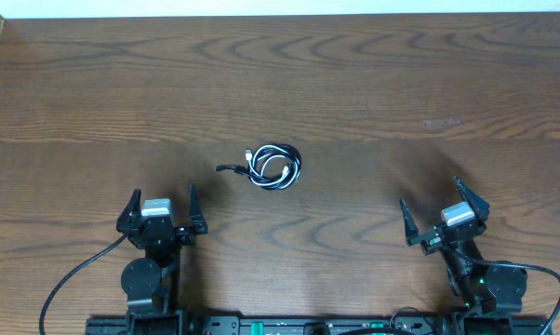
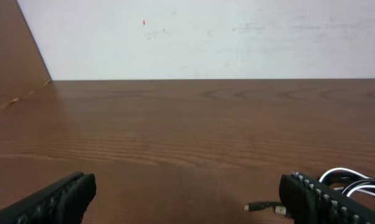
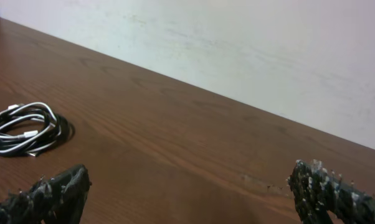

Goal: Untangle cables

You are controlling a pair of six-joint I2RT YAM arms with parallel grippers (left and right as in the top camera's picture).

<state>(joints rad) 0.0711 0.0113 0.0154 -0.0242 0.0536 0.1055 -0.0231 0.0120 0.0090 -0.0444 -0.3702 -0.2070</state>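
While both arms sit at the near edge with nothing in hand, the cables lie as one small coil mid-table, between the two arms and somewhat nearer the left one.

left gripper: jaws spread fully, empty. right gripper: same, wide and empty, well apart from the coil.

white cable and black cable share one ring, touching all round. Can't tell how many crossings. A black plug end trails out on the coil's left. In the left wrist view it lies low in frame, just beside the right-hand finger.

Handling, my read:
- Light, thin and limp, with no stiffness to push against.
- Likely slides easily on the wooden table, so pulling one strand probably drags the whole bundle unless the other arm pins it.
- Plugs are the only rigid bits and the easiest pinch, since thin wire flat on wood is hard to pick.

Suggested hold: left takes the trailing black plug, right takes a white loop on the coil's far side, then a slow pull apart. Risk: a yank tightens the loops.
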